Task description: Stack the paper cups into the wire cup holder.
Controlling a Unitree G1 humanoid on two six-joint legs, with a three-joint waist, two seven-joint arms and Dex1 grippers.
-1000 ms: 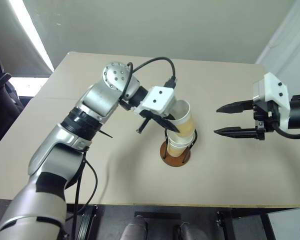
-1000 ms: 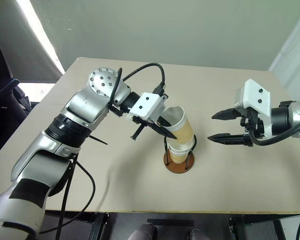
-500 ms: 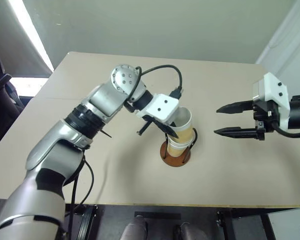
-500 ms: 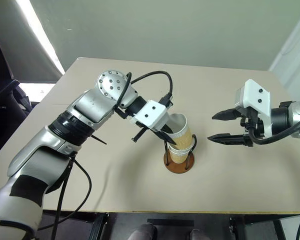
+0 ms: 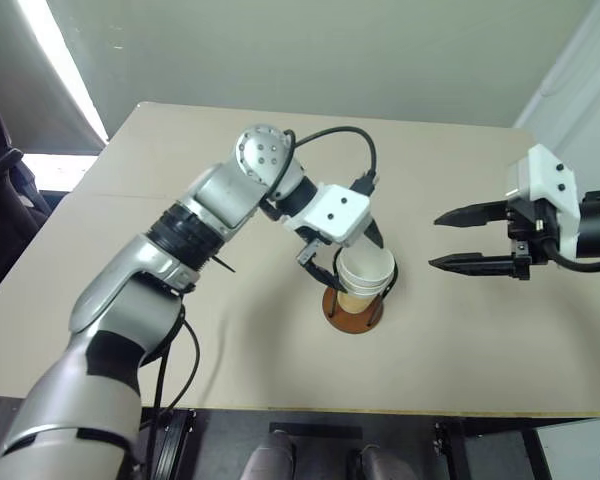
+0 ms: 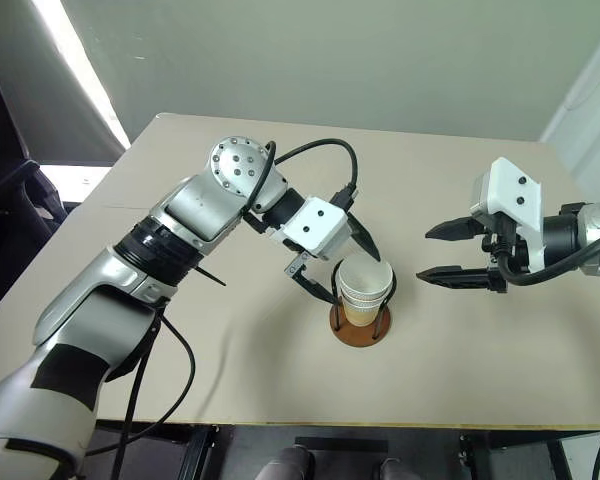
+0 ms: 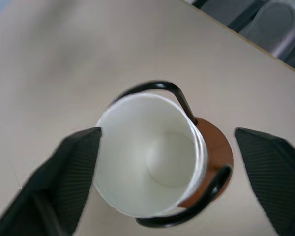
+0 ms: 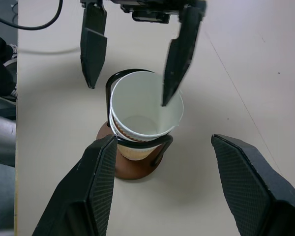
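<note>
Paper cups sit nested in the holder near the desk's front edge. Your left gripper straddles the top cup, jaws spread, released; the right gripper is open, empty. Lift straight, or a finger could snag the rim and tip the stack.

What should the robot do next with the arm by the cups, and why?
Probably lift the left tool straight up and away. Its fingers stand open on either side of the top cup, which sits upright, nested in the stack inside the holder. No other loose cup is seen on the table, so the stacking looks done. The right tool hangs open off to the side.
</note>
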